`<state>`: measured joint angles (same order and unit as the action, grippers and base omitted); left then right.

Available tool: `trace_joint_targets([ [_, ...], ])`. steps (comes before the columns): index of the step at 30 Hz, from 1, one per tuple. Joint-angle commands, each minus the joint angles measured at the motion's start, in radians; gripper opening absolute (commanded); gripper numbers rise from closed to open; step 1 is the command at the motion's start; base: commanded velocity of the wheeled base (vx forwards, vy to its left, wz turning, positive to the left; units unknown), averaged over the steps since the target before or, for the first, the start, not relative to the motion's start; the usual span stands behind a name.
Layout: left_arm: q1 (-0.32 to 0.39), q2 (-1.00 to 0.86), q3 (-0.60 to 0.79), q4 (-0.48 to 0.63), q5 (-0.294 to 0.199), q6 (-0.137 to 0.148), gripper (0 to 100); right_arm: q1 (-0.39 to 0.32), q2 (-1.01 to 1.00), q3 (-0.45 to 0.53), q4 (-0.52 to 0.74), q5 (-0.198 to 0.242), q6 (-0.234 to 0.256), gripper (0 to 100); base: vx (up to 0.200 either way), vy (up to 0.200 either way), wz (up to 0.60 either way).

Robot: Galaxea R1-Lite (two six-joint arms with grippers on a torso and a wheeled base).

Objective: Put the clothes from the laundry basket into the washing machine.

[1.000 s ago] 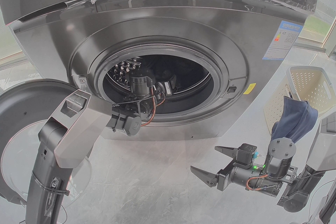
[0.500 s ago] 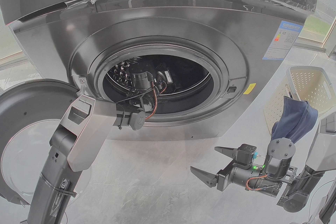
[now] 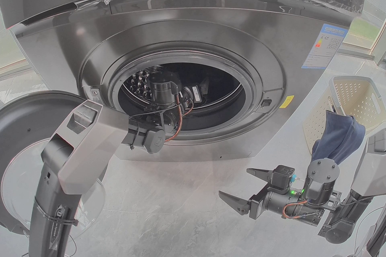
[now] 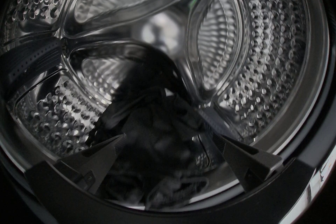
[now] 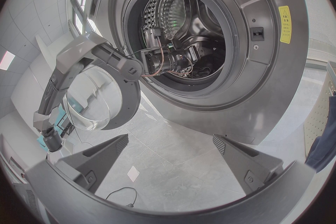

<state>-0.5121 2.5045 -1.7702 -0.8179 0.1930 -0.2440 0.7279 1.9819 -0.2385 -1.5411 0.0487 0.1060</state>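
The washing machine [image 3: 193, 29] stands with its round opening [image 3: 181, 93] uncovered. My left wrist [image 3: 163, 89] is inside that opening. In the left wrist view my left gripper [image 4: 171, 151] is open within the perforated drum [image 4: 273, 42], and a dark garment [image 4: 154, 130] lies on the drum's bottom just beyond the fingertips. A blue garment [image 3: 339, 137] hangs over the rim of the cream laundry basket [image 3: 354, 97] at the right. My right gripper [image 3: 237, 185] hovers open above the floor, left of the basket, holding nothing.
The machine's door [image 3: 24, 141] is swung open at the left, beside my left arm. Grey tiled floor [image 3: 181, 197] spreads in front of the machine. In the right wrist view the basket wall [image 5: 316, 112] and blue garment [image 5: 325, 144] sit at the edge.
My left arm pushed a little deeper toward the drum, then its elbow swung back out; the wrist stays in the opening. The right arm and the blue garment have not moved.
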Motion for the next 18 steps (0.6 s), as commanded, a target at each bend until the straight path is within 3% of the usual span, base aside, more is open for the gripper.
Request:
trace_joint_targets([
  [1,-0.043,-0.222,0.318,0.026,0.005,0.052,100,-0.002,0.0,0.008,-0.001,0.0,0.0,100,0.0,0.0,0.0],
  [5,-0.082,-0.274,0.465,-0.07,0.003,0.066,100,-0.004,-0.003,0.011,-0.001,0.0,0.001,100,0.0,0.0,0.0],
  [7,-0.101,-0.317,0.572,-0.145,-0.007,0.094,100,-0.007,-0.008,0.013,-0.001,0.0,0.001,100,0.0,0.0,0.0],
  [9,-0.128,-0.381,0.712,-0.195,-0.02,0.141,100,-0.012,-0.012,0.019,-0.001,0.0,0.001,100,0.0,0.0,0.0],
  [16,-0.187,-0.559,1.091,-0.316,-0.069,0.152,100,-0.021,-0.086,0.071,-0.001,-0.004,0.001,100,0.0,0.0,0.0],
  [18,-0.189,-0.562,1.098,-0.32,-0.069,0.152,100,-0.021,-0.091,0.073,-0.001,-0.006,0.001,100,0.0,0.0,0.0],
])
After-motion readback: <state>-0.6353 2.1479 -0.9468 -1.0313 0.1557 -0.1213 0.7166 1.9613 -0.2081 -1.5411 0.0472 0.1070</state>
